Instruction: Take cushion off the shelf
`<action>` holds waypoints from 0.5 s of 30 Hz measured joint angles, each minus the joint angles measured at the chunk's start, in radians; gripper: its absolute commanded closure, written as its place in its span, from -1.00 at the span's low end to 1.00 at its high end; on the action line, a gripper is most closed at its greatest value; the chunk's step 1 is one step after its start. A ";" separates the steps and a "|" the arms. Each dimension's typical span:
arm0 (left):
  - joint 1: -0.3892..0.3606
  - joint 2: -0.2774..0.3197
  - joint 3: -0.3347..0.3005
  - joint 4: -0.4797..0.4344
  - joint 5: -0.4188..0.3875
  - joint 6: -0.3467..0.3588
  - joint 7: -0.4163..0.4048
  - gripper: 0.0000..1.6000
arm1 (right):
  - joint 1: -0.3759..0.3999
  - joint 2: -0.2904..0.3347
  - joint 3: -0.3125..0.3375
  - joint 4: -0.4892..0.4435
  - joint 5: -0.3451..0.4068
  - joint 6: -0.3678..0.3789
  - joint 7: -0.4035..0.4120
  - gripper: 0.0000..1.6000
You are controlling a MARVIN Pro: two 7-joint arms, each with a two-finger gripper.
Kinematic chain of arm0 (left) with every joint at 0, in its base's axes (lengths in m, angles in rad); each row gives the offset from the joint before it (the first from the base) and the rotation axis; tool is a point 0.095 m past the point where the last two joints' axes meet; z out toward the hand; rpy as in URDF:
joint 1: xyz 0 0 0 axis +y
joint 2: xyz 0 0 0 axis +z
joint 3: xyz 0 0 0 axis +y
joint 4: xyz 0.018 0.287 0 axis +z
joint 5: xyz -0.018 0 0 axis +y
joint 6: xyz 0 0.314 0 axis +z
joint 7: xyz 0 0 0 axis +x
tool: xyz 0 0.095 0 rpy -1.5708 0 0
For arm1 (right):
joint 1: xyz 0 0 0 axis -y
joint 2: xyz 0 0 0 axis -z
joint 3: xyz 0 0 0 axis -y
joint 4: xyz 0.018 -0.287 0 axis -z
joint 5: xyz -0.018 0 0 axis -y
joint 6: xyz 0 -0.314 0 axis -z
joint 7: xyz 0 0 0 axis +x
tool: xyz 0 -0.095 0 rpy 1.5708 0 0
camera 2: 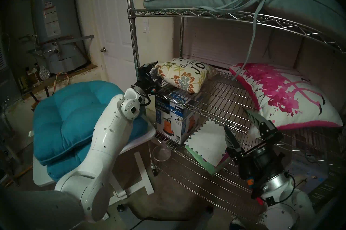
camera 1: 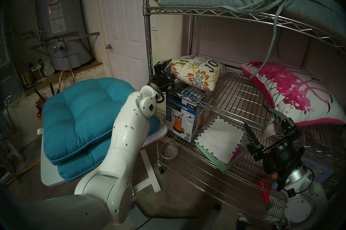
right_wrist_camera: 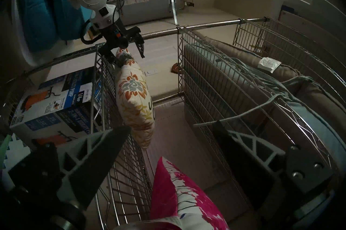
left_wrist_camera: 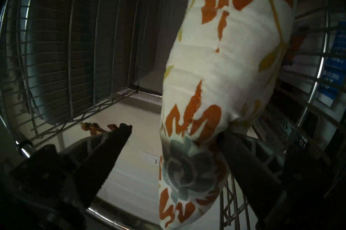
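- Reaching into the tall chrome wire shelf (camera 1: 234,96), the left gripper (left_wrist_camera: 174,134) stands with its jaws spread around the near corner of the cream square cushion with orange and grey flowers (camera 1: 196,72); one finger touches the fabric, the other stands apart from it.
- That floral cushion lies on the middle wire tier, directly ahead of the left gripper and reaching away from it.
- Away from both cushions, the right gripper (camera 1: 262,130) hangs with jaws apart, empty, the pink-and-white splatter-print cushion (camera 1: 299,93) just beyond it.
- Risk: with only a corner between the fingers, the soft fabric could slip free when pulled.
- Risk: the lower finger, beside the tier's wire edge, may snag there.
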 measured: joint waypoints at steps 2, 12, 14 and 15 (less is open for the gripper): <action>0.029 0.002 0.000 -0.026 -0.005 -0.013 0.005 -1.00 | 0.000 -0.001 0.000 0.000 0.000 0.000 0.000 -1.00; 0.168 0.011 0.001 -0.144 -0.028 -0.064 0.031 -1.00 | 0.001 -0.003 0.000 0.000 -0.001 -0.002 0.002 -1.00; 0.197 0.012 0.001 -0.173 -0.035 -0.077 0.040 -1.00 | 0.001 -0.004 0.000 0.000 -0.002 -0.003 0.003 -1.00; 0.206 0.013 0.001 -0.182 -0.037 -0.080 0.042 -1.00 | 0.001 -0.004 0.000 0.000 -0.002 -0.003 0.003 -1.00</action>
